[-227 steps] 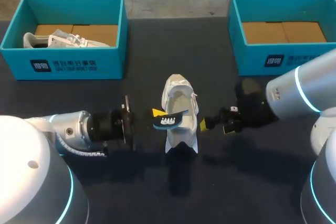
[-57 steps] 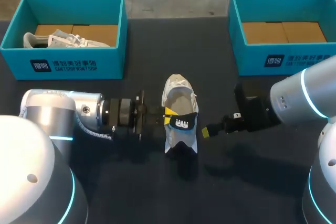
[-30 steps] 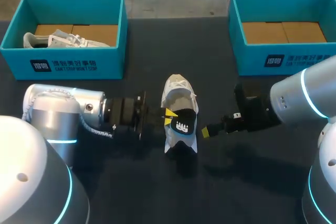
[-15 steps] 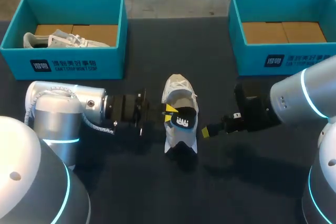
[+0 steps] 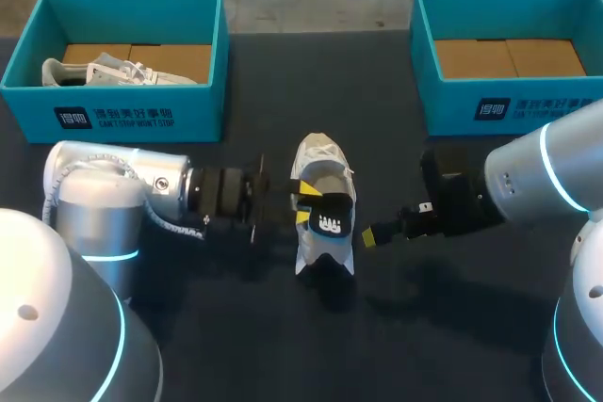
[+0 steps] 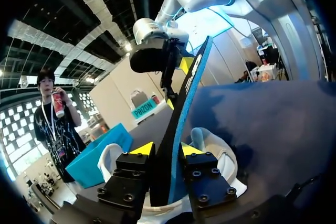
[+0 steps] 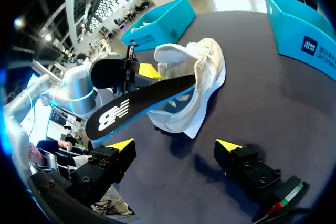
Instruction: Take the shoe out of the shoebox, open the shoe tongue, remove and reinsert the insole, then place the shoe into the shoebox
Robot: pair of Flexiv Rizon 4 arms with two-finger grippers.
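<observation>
White shoe (image 5: 317, 153) stands on the dark table (image 5: 443, 327), out of both boxes, just ahead of the right gripper (image 5: 367, 233) and against the left gripper (image 5: 302, 209). Black insole (image 5: 329, 217), blue underside, is pinched on edge between the left gripper's yellow tips. Its far end sticks up over the shoe, and its near end sits in the shoe opening. The right gripper is spread wide, holding nothing, with the shoe and insole ahead of its fingers and not touching. Teal left shoebox (image 5: 132, 118), holding a second shoe (image 5: 94, 72), is well behind the left gripper. Teal right shoebox (image 5: 452, 105) is behind the right gripper.
</observation>
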